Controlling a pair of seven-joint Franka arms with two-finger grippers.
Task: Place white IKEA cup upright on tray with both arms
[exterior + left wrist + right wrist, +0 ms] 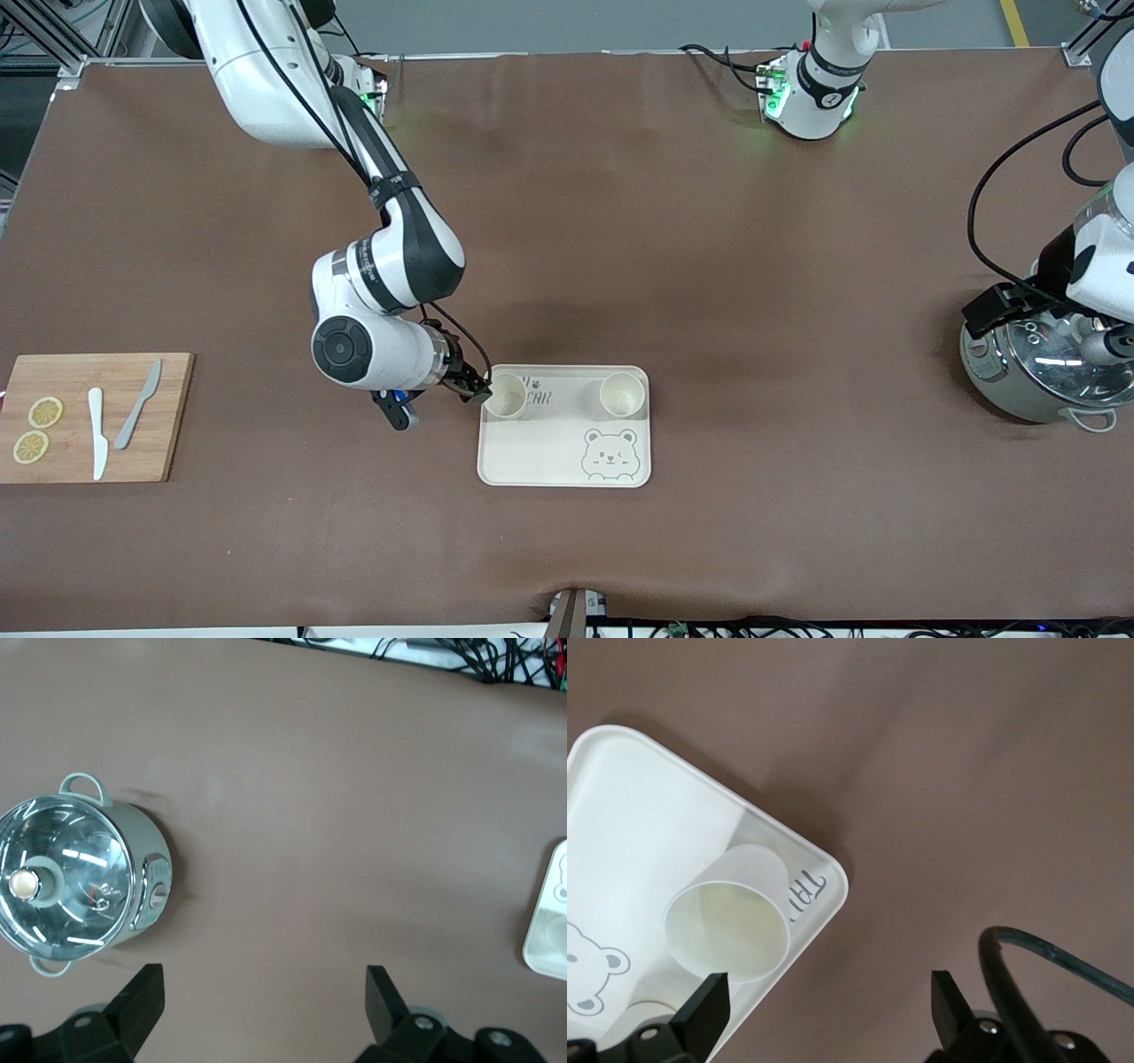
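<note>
The cream-white tray [564,443] with a grey bear face lies on the brown table. Two white cups stand upright on it, along its edge farther from the front camera. One cup [508,395] is at the corner toward the right arm's end, the other cup [622,395] toward the left arm's end. My right gripper [471,388] is open and empty, just beside the first cup, off the tray's corner. In the right wrist view, that cup [731,917] sits next to one finger [709,1005] of the right gripper [828,1010]. My left gripper [999,308] is open and empty, up beside the pot; it is moving.
A grey pot with a glass lid [1045,368] stands at the left arm's end and shows in the left wrist view [71,877]. A wooden cutting board [168,425] with two knives and lemon slices lies at the right arm's end. The tray's edge [549,921] shows in the left wrist view.
</note>
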